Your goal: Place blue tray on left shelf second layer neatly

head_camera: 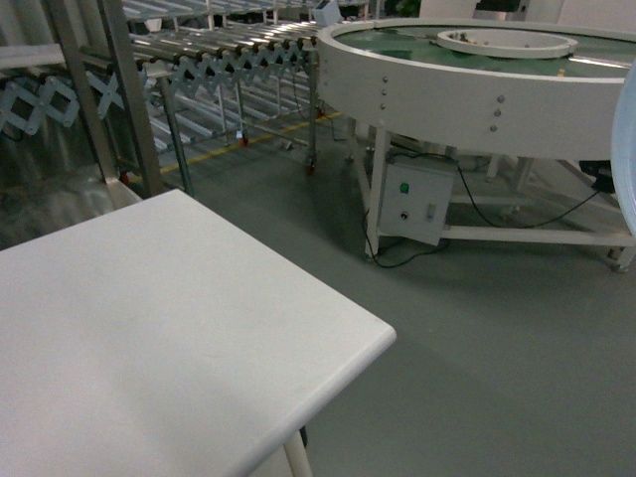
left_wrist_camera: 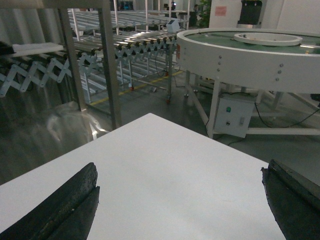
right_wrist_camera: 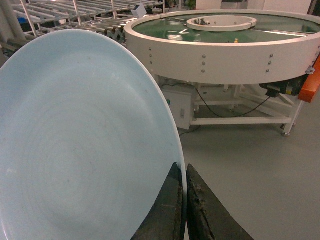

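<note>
Right pincer clamped on the rim of the blue tray, two dark fingers pressed tight from either side of the thin edge with no gap showing. Tray held up on edge, its pale smooth face filling the left of the right wrist view, the grip point sitting at the lower right of the rim. Same tray seen in the head view only as a pale curved sliver at the far right border, up off the floor and well apart from the counter. Left pincer spread wide and holding nothing, one dark finger at the lower left and the other at the lower right of its view, hanging over the bare white counter. Beyond the counter, a large round white machine with a green top, standing on white legs with a small control box beneath. To the left, a steel roller conveyor on scissor supports, and grey metal posts near the counter's far corner; whether those posts belong to the left shelf, cannot tell.
</note>
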Robot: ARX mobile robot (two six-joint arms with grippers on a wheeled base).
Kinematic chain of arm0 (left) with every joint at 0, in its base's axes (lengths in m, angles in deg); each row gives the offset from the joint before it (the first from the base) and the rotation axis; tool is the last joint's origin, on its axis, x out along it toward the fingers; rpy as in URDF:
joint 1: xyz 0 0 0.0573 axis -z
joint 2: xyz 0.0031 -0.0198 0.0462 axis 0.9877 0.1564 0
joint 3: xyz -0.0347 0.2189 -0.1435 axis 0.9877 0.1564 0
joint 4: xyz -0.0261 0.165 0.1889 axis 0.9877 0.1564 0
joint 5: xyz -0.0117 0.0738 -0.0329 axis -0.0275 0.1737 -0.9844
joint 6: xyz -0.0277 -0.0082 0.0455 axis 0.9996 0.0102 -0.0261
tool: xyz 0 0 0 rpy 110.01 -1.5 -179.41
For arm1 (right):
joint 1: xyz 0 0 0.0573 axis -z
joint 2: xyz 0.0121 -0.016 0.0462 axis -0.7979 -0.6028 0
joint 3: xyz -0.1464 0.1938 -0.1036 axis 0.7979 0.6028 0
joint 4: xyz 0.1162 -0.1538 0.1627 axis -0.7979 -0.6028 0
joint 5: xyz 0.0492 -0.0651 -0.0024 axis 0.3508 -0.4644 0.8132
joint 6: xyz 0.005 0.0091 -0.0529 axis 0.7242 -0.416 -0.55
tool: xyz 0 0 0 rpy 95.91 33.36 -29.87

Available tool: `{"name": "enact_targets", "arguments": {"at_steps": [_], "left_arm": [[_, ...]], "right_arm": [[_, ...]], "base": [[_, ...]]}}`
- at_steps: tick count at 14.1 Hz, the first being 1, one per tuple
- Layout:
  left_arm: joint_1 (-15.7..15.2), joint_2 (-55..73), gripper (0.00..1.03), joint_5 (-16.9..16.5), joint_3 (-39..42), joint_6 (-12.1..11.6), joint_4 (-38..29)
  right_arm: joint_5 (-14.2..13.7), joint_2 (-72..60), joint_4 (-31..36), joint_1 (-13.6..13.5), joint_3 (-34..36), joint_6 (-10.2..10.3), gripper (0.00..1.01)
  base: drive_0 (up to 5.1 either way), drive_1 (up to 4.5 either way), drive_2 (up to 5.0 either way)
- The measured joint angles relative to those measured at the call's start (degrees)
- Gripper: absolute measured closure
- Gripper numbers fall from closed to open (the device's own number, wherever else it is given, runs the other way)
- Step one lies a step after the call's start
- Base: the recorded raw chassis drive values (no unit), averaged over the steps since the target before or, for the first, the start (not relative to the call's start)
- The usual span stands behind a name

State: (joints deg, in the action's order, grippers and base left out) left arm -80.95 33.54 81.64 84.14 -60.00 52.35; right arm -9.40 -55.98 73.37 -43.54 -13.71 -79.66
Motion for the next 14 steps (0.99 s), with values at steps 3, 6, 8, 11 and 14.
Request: {"name": "enact_targets", "arguments": {"at_steps": [3,6,8,11,14], "left_arm": [[0.00,0.00,0.05,-0.20,0.00,0.00,0.17],[0.00,0.00,0.05,-0.09,0.00,0.00,-0.09],[0.00,0.00,0.05,-0.11,0.00,0.00,-0.07],[0.00,0.00,0.05,-0.15,0.00,0.00,-0.07],[0.00,0.00,0.05,0.00,0.00,0.00,0.04]], "right_arm": [[0.13,-0.02,-0.17,0.04,0.00,0.00,0.99],[0.11,-0.07,-0.26,0.02,0.00,0.00,0.99],[0.09,0.00,-0.15,0.02,0.00,0.00,0.99],[0.00,0.00,-0.20,0.02,0.00,0.00,0.99],[0.00,0.00,-0.13,0.02,0.00,0.00,0.99]], "base": [[1.2,0.60,-6.6],[1.2,0.60,-6.6],[1.2,0.60,-6.6],[1.2,0.60,-6.6],[1.2,0.60,-6.6]]}}
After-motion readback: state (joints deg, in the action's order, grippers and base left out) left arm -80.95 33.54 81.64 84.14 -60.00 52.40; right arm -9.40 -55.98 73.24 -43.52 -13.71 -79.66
